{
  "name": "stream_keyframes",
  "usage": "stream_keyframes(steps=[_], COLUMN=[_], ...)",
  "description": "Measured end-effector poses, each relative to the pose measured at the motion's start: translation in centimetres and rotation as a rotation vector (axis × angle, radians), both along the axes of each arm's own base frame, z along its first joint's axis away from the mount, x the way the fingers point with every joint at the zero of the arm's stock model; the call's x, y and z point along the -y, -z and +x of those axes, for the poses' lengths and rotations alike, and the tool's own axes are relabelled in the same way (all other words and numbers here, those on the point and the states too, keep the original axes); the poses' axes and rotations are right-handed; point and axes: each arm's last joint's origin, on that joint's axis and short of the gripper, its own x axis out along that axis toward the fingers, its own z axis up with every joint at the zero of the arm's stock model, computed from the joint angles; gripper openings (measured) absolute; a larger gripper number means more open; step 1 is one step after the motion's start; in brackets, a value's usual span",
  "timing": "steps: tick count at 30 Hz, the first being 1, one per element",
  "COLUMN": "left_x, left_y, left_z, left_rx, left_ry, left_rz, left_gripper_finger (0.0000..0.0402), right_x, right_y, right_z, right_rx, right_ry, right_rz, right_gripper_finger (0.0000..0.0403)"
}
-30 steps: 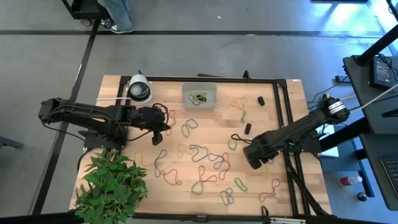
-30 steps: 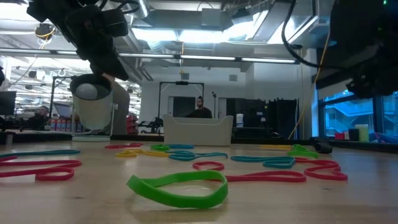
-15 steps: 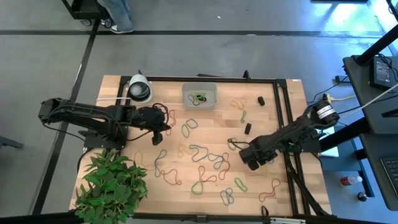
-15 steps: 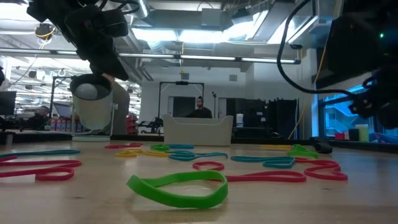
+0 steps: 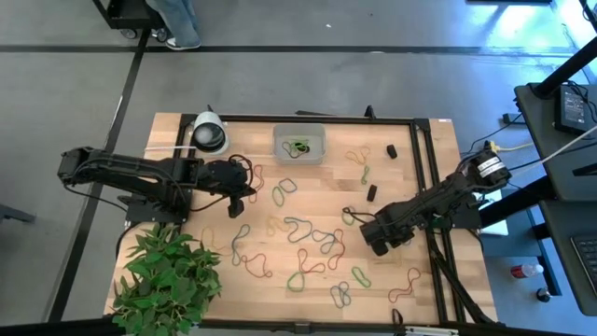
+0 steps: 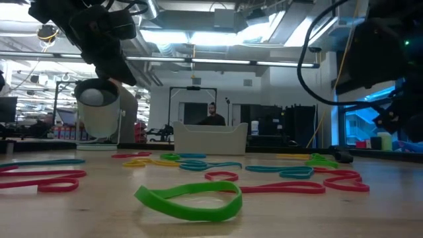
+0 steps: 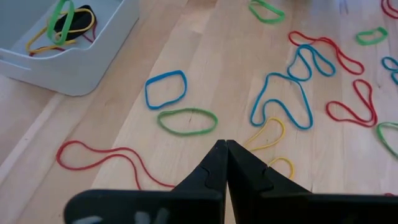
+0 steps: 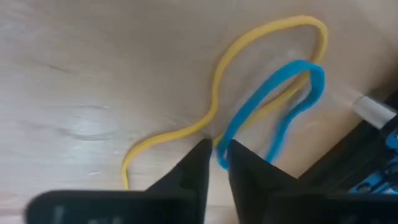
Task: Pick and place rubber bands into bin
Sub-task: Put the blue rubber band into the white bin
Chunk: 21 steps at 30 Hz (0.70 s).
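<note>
**Right end effector pinches a blue band near the desk's right rail**

Down on the right side, the right end effector (image 8: 216,163) is at the wood, its two dark fingers (image 8: 193,168) drawn nearly together with a blue rubber band (image 8: 292,99) nipped in the thin gap between them. A yellow rubber band (image 8: 249,43) loops right alongside, crossing the blue one and touching it near the fingertips. From above, that end effector (image 5: 375,239) sits low over the desk (image 5: 410,159), close to the black frame rail (image 5: 424,187) on the right edge, so room on that side is tight; towards the middle the wood is open but strewn with bands.

Over on the left, the left end effector (image 7: 225,149) hangs clenched and empty above the boards, parked just in from the left edge, with a green rubber band (image 7: 186,121) and a blue loop (image 7: 165,89) lying free ahead of it.

The rubber bands (image 5: 308,238) lie scattered across the centre and front of the desk, mostly apart, some overlapping. The bin (image 5: 299,145) stands at the far edge, centre, with a few bands already inside. A white lamp (image 5: 208,134) sits at the far-left corner, and a green plant (image 5: 168,275) crowds the near-left corner.
</note>
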Motion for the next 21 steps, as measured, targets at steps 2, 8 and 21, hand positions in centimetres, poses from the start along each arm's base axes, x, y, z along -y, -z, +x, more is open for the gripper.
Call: stream_keyframes(steps=[2, 8, 21], left_x=[0.0, 0.0, 0.0], left_y=[0.0, 0.0, 0.0], left_z=[0.0, 0.0, 0.0], left_rx=[0.0, 0.0, -0.001], left_ry=[0.001, 0.0, 0.007], left_rz=[0.001, 0.001, 0.009], left_gripper_finger=[0.0002, 0.0002, 0.0002], right_x=[0.0, -0.1, -0.8], right_y=[-0.1, -0.5, -5.3], right_z=[0.0, 0.1, 2.4], right_rx=[0.01, 0.011, 0.056], right_ry=[-0.009, 0.013, -0.012], right_rz=[0.003, -0.007, -0.094], right_gripper_finger=[0.0019, 0.0006, 0.0002])
